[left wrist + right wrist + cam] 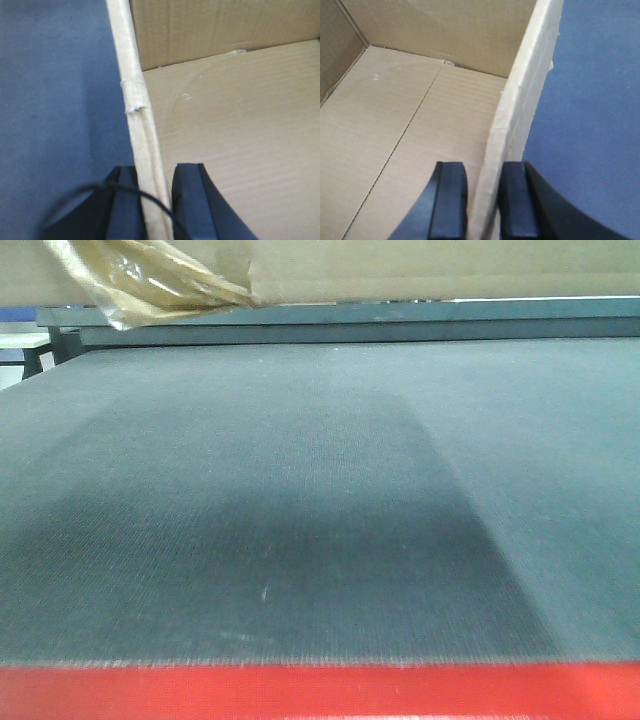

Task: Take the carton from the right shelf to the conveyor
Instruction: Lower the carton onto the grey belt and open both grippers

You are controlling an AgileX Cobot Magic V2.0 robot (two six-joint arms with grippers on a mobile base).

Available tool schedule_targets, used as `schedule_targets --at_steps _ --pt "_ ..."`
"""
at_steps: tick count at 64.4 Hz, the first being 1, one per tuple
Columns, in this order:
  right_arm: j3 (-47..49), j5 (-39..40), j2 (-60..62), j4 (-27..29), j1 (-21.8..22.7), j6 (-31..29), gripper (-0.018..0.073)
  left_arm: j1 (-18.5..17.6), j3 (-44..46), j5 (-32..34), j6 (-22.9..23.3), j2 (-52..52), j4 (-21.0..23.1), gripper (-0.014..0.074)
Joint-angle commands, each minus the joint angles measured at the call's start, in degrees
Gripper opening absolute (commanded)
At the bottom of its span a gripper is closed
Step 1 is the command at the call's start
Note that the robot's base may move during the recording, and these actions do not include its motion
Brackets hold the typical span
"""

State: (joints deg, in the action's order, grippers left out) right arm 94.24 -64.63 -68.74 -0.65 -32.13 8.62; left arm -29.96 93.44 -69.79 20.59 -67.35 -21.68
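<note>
Two arms share it: left gripper (pixel 158 175) clamped on left wall of the box (pixel 240 150), right gripper (pixel 484 170) clamped on right wall, box slung crosswise between them, seemingly above the belt (pixel 300 440), shadow underneath, so next move reads straight down.

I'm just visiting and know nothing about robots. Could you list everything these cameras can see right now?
carton: one, plain brown, open at the top, its lower edge along the top of the front view, above the belt
tape: one strip, yellowish clear, wrinkled, at the carton's lower left corner
conveyor: one, dark grey ribbed belt, filling the front view
red edge: one, red, along the belt's near side
cable: one, black, looping by the left gripper
left gripper: one, black fingers, clamped on a carton side wall
right gripper: one, black fingers, clamped on the carton's other side wall
</note>
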Motion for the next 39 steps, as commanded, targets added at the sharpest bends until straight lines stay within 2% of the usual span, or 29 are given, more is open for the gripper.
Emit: schedule_targets --at_steps 1,39 --pt "0.48 0.86 1.28 0.65 -0.04 -2.45 -0.0069 0.32 0.41 0.83 -0.90 0.27 -6.13 -0.0016" --pt "0.48 0.86 1.28 0.65 -0.04 -2.45 -0.0069 0.32 0.41 0.83 -0.90 0.27 -6.24 -0.0016"
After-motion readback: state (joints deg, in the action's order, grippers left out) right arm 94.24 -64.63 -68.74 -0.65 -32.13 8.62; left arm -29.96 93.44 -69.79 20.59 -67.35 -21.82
